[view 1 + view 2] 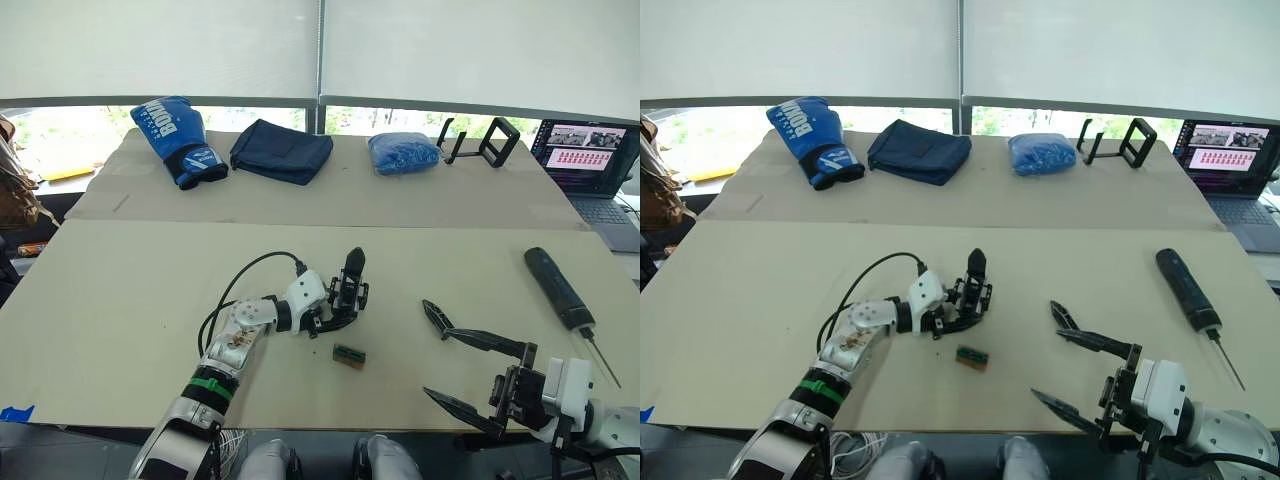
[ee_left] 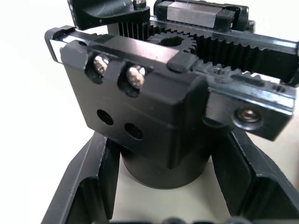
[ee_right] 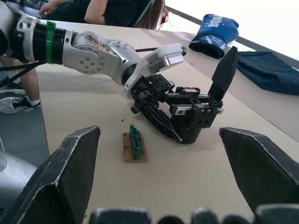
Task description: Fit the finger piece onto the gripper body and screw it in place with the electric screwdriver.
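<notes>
One gripper body (image 1: 345, 297) stands near the middle of the surface (image 1: 120, 300), its round base down and its single black pointed finger rising upright, so its long axis runs vertical. The left gripper (image 1: 335, 312) reaches in from the robot's left and its fingers (image 2: 88, 186) are clamped on the base, one on each side, as the left wrist view shows. One small green board on a brown scrap (image 1: 349, 355) lies just beside the gripper body, on the side nearer the robot, not touching it.

One finger piece (image 1: 436, 318) lies flat on the surface to the right of the gripper body, well apart from it, its long axis running roughly toward and away from the robot. The right gripper (image 1: 455, 370) hovers near it, fingers (image 3: 70, 172) spread wide apart and holding nothing.

One screwdriver (image 1: 558, 289) lies flat further right, its long axis slanting away from the robot, thick rounded end toward the far side, thin metal bit pointing back toward the robot and to the right.

At the far edge sit one blue boxing glove (image 1: 178, 138), one dark folded cloth (image 1: 281, 150), one blue bundle (image 1: 403, 153), one black stand (image 1: 480, 140) and one laptop (image 1: 590, 160)
</notes>
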Robot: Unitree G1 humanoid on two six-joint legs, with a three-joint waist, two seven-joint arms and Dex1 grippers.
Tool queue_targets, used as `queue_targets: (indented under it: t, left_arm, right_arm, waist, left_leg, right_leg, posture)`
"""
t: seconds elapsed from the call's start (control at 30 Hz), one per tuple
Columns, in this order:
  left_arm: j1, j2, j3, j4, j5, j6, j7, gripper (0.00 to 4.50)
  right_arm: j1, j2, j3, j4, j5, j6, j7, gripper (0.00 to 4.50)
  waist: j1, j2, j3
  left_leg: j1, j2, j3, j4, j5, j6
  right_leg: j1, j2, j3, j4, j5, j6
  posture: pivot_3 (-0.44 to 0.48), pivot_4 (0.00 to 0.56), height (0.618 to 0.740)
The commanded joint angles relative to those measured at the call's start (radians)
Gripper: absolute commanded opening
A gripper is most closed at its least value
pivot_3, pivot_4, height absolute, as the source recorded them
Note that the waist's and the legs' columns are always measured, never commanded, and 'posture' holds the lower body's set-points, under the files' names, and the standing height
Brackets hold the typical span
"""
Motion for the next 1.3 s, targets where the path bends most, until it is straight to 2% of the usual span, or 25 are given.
queue_targets:
  t: [0.03, 0.53, 0.83, 0.87, 0.93, 0.97, 1.1, 1.23, 1.3]
  left_arm:
    - [-0.025, -0.006, 0.001, -0.001, -0.019, -0.033, -0.018, 2.3]
    - [0.046, -0.021, -0.007, -0.092, -0.039, 0.025, -0.016, 2.3]
    - [0.089, 0.008, -0.02, -0.112, -0.031, 0.055, -0.013, 2.3]
    - [0.093, 0.008, -0.016, -0.116, -0.033, 0.057, -0.007, 3.36]
    - [0.096, 0.013, -0.012, -0.119, -0.034, 0.061, -0.003, 4.19]
    - [0.096, 0.017, -0.008, -0.117, -0.034, 0.059, -0.002, 4.47]
    - [0.108, 0.056, 0.036, -0.127, -0.071, 0.072, -0.023, 4.47]
    - [0.153, 0.155, 0.097, -0.139, -0.132, 0.044, -0.095, 4.47]
    - [0.178, 0.202, 0.147, -0.126, -0.178, -0.02, -0.148, 4.47]
  right_arm:
    - [-0.007, 0.007, -0.013, -0.018, 0.005, -0.029, -0.004, 4.5]
    - [-0.009, 0.007, -0.014, -0.015, 0.004, -0.03, -0.004, 4.5]
    - [-0.019, 0.006, -0.003, -0.009, 0.008, -0.022, 0.003, 4.5]
    - [-0.02, 0.005, -0.004, -0.009, 0.009, -0.021, 0.004, 4.5]
    - [-0.019, 0.003, -0.01, -0.008, 0.012, -0.02, 0.007, 4.5]
    - [-0.018, 0.001, -0.013, -0.007, 0.014, -0.02, 0.009, 4.5]
    - [0.005, 0.002, -0.05, -0.018, 0.026, -0.013, -0.002, 4.5]
    - [0.093, 0.02, -0.127, -0.034, 0.053, -0.012, -0.016, 4.5]
    - [0.157, 0.035, -0.165, -0.034, 0.054, -0.005, -0.023, 4.5]
  waist:
    - [0.0, 0.0, 0.0]
    - [0.0, 0.0, 0.0]
    - [-0.001, 0.002, -0.001]
    - [-0.001, 0.002, -0.001]
    - [0.0, 0.002, -0.001]
    - [0.0, 0.002, -0.001]
    - [-0.004, 0.002, -0.001]
    - [-0.007, 0.002, -0.001]
    - [-0.007, 0.003, -0.002]
  left_leg:
    - [0.0, 0.0, 0.0, 0.0, 0.0, 0.0]
    - [0.0, 0.0, 0.0, 0.0, 0.0, 0.0]
    - [0.001, 0.0, 0.0, 0.0, 0.0, 0.0]
    - [0.001, 0.0, 0.0, -0.001, 0.0, 0.0]
    - [0.001, 0.0, 0.0, -0.001, 0.0, 0.0]
    - [0.002, 0.0, 0.0, -0.001, 0.0, 0.0]
    - [0.002, 0.0, 0.0, -0.001, 0.0, 0.0]
    - [0.004, 0.0, 0.0, -0.004, 0.001, -0.002]
    - [0.006, 0.0, 0.0, -0.006, 0.002, -0.003]
  right_leg:
    - [0.0, 0.0, 0.0, 0.0, 0.0, 0.0]
    - [0.0, 0.0, 0.0, 0.0, 0.0, 0.0]
    - [0.001, -0.001, 0.0, 0.0, 0.0, 0.0]
    - [0.001, -0.001, 0.0, 0.0, 0.0, 0.0]
    - [0.001, -0.001, 0.0, 0.0, 0.0, 0.0]
    - [0.001, -0.001, 0.0, 0.0, 0.0, 0.0]
    - [0.001, -0.001, 0.0, 0.0, 0.0, 0.0]
    - [0.001, -0.001, 0.001, 0.0, 0.0, 0.0]
    - [0.001, -0.004, 0.001, 0.0, -0.001, -0.001]
  posture:
    - [0.0, 0.15, 0.74]
    - [0.0, 0.15, 0.74]
    - [0.0, 0.15, 0.74]
    - [0.0, 0.15, 0.74]
    - [0.0, 0.15, 0.74]
    - [0.0, 0.15, 0.74]
    - [0.0, 0.15, 0.74]
    - [0.0, 0.15, 0.74]
    - [0.0, 0.15, 0.74]
